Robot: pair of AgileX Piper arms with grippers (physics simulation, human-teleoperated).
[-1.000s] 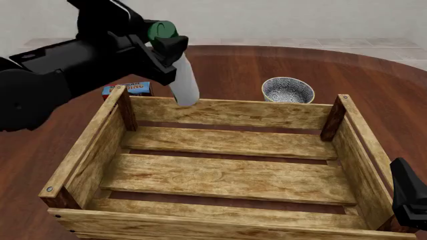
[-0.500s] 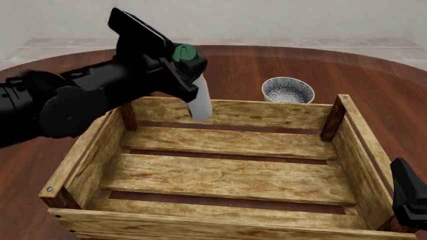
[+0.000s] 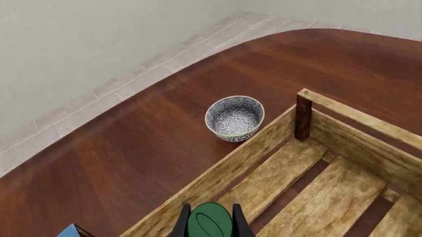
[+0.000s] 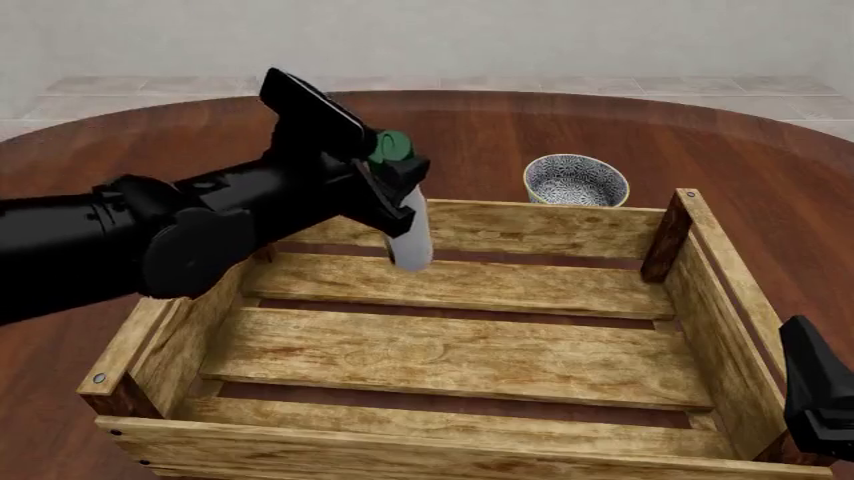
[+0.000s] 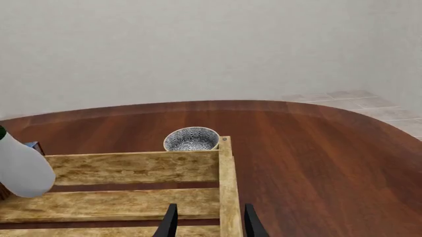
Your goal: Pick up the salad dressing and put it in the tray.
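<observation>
My left gripper (image 4: pixel 396 185) is shut on the salad dressing (image 4: pixel 411 238), a whitish bottle with a dark green cap (image 4: pixel 391 147). It holds the bottle tilted over the far left part of the tray (image 4: pixel 534 218), the bottle's lower end in front of the far wall. In the left wrist view the cap (image 3: pixel 209 222) sits between my fingers (image 3: pixel 181 224), above the tray's far wall (image 3: pixel 218 180). The bottle also shows in the right wrist view (image 5: pixel 23 167). My right gripper (image 5: pixel 209 223) is open and empty by the tray's right wall (image 5: pixel 228 192), at the front view's lower right (image 4: pixel 817 395).
A small speckled bowl (image 4: pixel 575 180) stands on the table just behind the tray's far wall, towards its right; it also shows in the left wrist view (image 3: pixel 234 117) and the right wrist view (image 5: pixel 191 139). A blue box corner (image 3: pixel 69 231) lies outside the tray's far left.
My left arm has moved right and down with the bottle, from behind the tray's far left corner to over the tray's inside. The right arm has not moved.
</observation>
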